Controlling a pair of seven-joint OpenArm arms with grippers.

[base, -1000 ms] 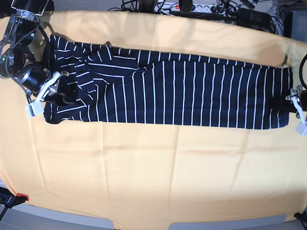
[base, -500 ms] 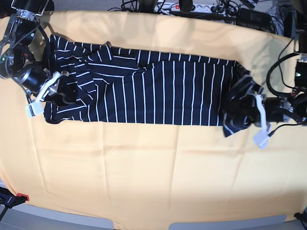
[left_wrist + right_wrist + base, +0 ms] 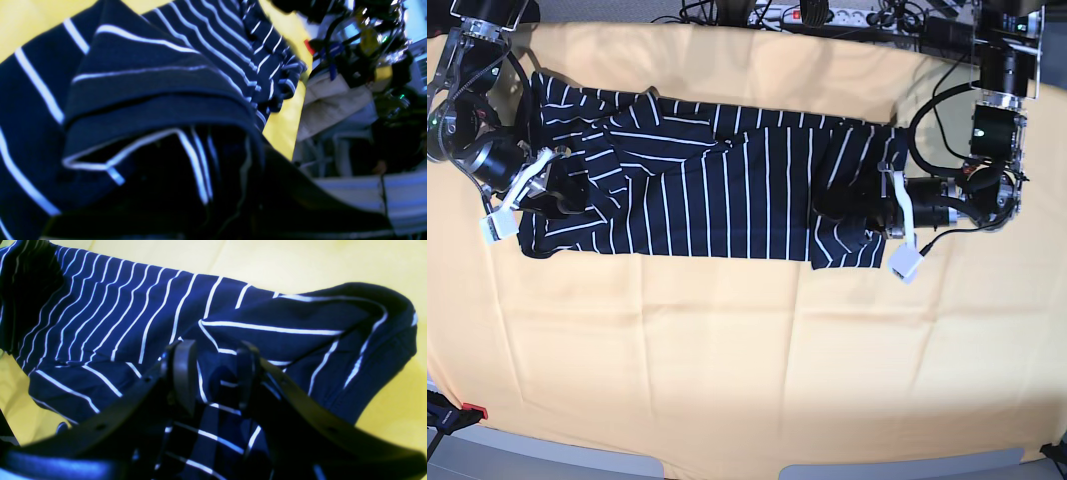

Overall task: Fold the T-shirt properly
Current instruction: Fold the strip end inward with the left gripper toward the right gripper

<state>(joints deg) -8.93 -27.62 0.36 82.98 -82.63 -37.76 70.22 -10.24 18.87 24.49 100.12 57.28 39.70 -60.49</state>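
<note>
The dark navy T-shirt (image 3: 727, 190) with thin white stripes lies lengthwise across the yellow table cover. Its right end is lifted and doubled back over the body. My left gripper (image 3: 887, 215), on the right of the base view, is shut on that end. In the left wrist view the T-shirt (image 3: 150, 83) drapes over the gripper and hides the fingers. My right gripper (image 3: 537, 190) sits at the shirt's left end. In the right wrist view the gripper (image 3: 215, 376) has its fingers (image 3: 183, 373) part open over the T-shirt (image 3: 133, 323), with nothing pinched between them.
The yellow cover (image 3: 747, 350) spans the whole table in front of the shirt. Cables and a power strip (image 3: 827, 15) lie along the back edge. A red clamp (image 3: 472, 410) sits at the front left corner.
My left gripper has moved left along the table with the shirt's right end, folding it back over the body. My right gripper has stayed where it was.
</note>
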